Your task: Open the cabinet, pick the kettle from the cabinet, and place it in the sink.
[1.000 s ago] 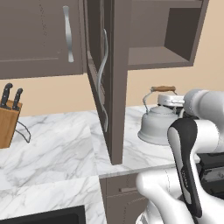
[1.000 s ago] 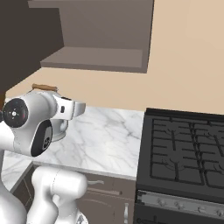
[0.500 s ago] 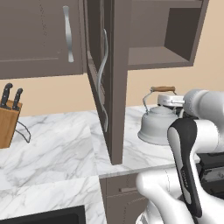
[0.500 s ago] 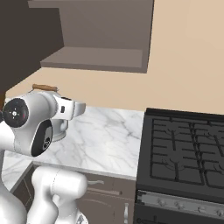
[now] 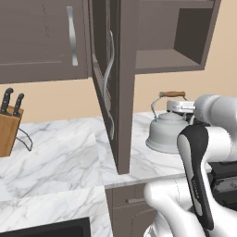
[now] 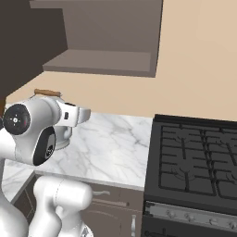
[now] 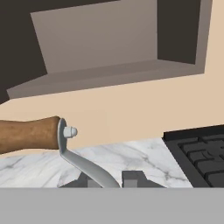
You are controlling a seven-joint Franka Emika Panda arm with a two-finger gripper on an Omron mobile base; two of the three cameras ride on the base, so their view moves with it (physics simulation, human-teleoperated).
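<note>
Cabinet [image 5: 113, 83] door stands open. Kettle [image 5: 167, 133] sits on the marble desk [image 5: 60, 159] below it, squat, silvery, brown arched handle [image 7: 28, 134] on a grey bracket. My fingers [image 7: 111, 180] straddle that bracket; can't tell whether they grip it. I judge the grasp wants centring on the wooden handle before lifting toward the sink [image 5: 51, 229].

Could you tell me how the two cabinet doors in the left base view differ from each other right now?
The left cabinet door is shut and faces the camera flat, showing its recessed panel. The right cabinet door is swung open, seen nearly edge-on, and reaches lower in the picture. The left door's handle hangs near its right edge; the open door's handle looks longer. Both are dark grey-brown with curved silver handles.
</note>
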